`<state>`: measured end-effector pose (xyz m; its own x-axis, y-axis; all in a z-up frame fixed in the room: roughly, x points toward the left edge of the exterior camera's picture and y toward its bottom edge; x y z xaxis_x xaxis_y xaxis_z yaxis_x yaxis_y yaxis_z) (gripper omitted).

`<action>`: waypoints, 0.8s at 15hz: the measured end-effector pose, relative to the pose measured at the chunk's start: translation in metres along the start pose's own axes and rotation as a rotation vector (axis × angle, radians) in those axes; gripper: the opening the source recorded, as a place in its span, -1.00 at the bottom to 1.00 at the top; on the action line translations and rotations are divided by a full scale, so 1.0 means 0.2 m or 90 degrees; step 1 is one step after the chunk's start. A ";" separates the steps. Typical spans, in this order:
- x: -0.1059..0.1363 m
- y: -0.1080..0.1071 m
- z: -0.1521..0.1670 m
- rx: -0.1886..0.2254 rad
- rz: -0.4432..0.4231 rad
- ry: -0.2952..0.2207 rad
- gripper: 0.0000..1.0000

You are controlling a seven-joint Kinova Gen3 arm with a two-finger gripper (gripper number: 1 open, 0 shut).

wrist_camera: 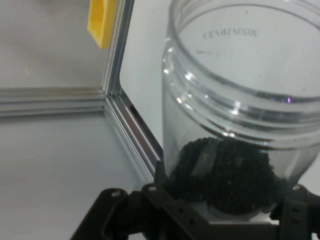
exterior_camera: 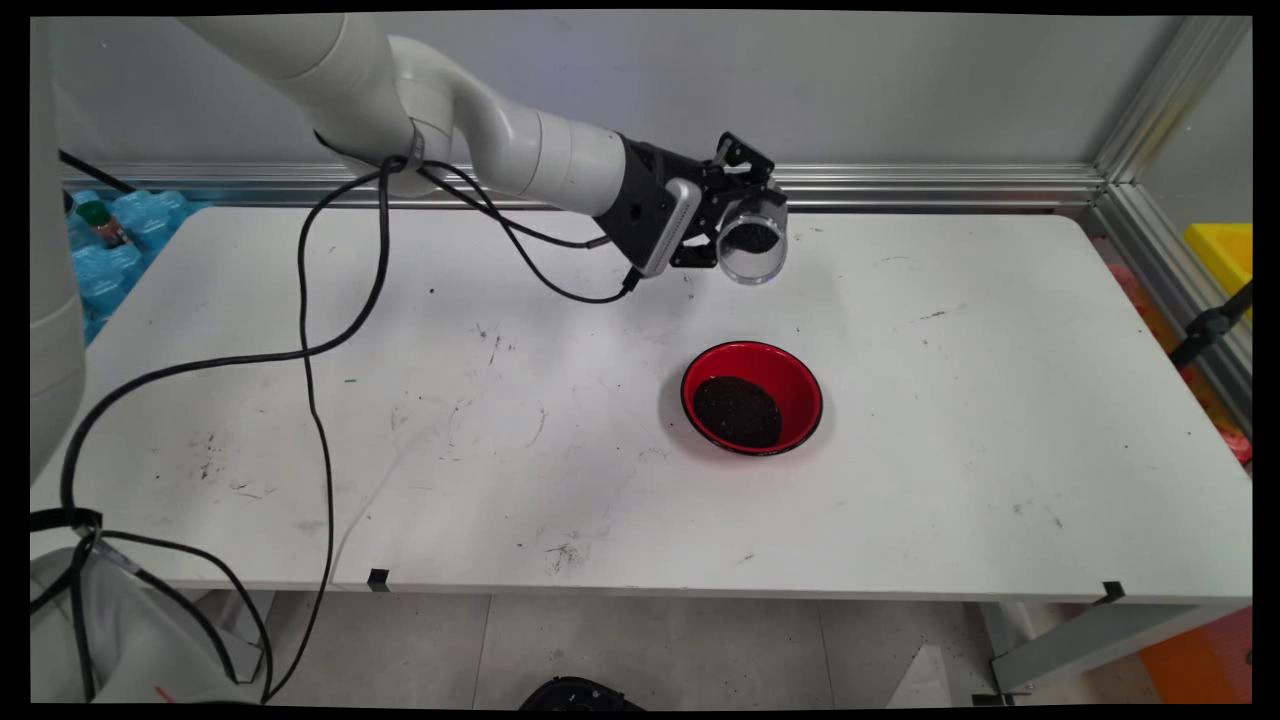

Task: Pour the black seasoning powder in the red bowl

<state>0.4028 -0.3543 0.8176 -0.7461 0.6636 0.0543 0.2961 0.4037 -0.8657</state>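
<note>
So the gripper (exterior_camera: 748, 232) is clamped around a clear plastic jar (exterior_camera: 753, 243), held up in the air over the far part of the white table (exterior_camera: 950, 450), tipped over on its side with the mouth facing roughly toward the camera. In the main view the fingertips themselves are mostly hidden behind the jar, so you only get the black linkage wrapping it.

The hand view is where it gets clearer: the jar (wrist_camera: 240, 110) fills about the right half of the picture, cut off at the top and right edges, and you can see the threaded rim plus a clump of dark granules (wrist_camera: 225, 175) sitting near its base, right above the gripper (wrist_camera: 220, 215) linkage at the bottom. There's some mirrored lettering on the jar wall, what looks like a date.

What only the main view gives you: a red bowl (exterior_camera: 752, 397) sitting on the table below and nearer than the jar, well apart from it, holding a pile of the same-looking dark stuff (exterior_camera: 738, 410). Black cables (exterior_camera: 310, 340) droop from the arm across the left side of the table. A yellow thing (exterior_camera: 1220, 250) off to the right is cut off; the hand view catches a yellow bit (wrist_camera: 102, 22) too, past the aluminium frame (wrist_camera: 127, 125).
</note>
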 end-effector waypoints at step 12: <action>0.05 0.08 0.04 0.024 0.090 0.013 -1.00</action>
<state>0.3957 -0.3469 0.8004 -0.6862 0.7249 -0.0604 0.3750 0.2813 -0.8833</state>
